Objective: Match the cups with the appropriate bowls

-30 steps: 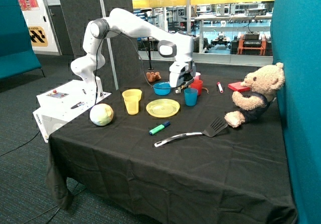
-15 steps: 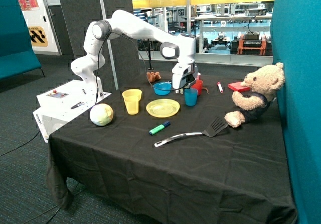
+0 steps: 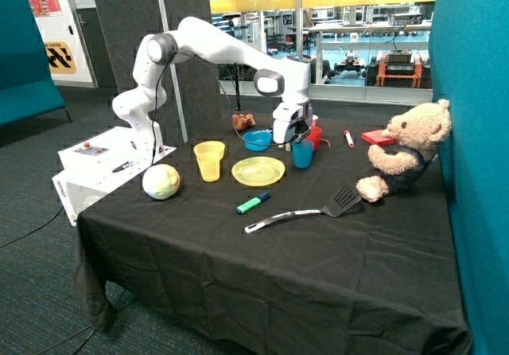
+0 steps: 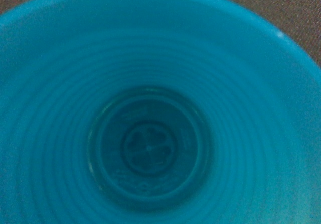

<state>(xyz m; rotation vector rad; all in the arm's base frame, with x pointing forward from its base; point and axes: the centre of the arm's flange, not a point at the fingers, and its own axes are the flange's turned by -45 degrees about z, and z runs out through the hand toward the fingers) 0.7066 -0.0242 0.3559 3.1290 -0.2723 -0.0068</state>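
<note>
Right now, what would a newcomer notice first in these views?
The white arm bent over the table's far side, its gripper right above the blue cup, whose ribbed inside fills the wrist view. Then the teddy bear sitting at the table's edge, by the teal wall.

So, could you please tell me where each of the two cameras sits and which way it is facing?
Outside view: stands off a table corner, facing the black-clothed table; shows the whole white arm with the gripper low at the blue cup, beside the blue bowl.
Wrist view: sits on the arm's wrist, looking straight down into the blue cup; none of the robot shows.
Shared: the blue cup and the black cloth.
</note>
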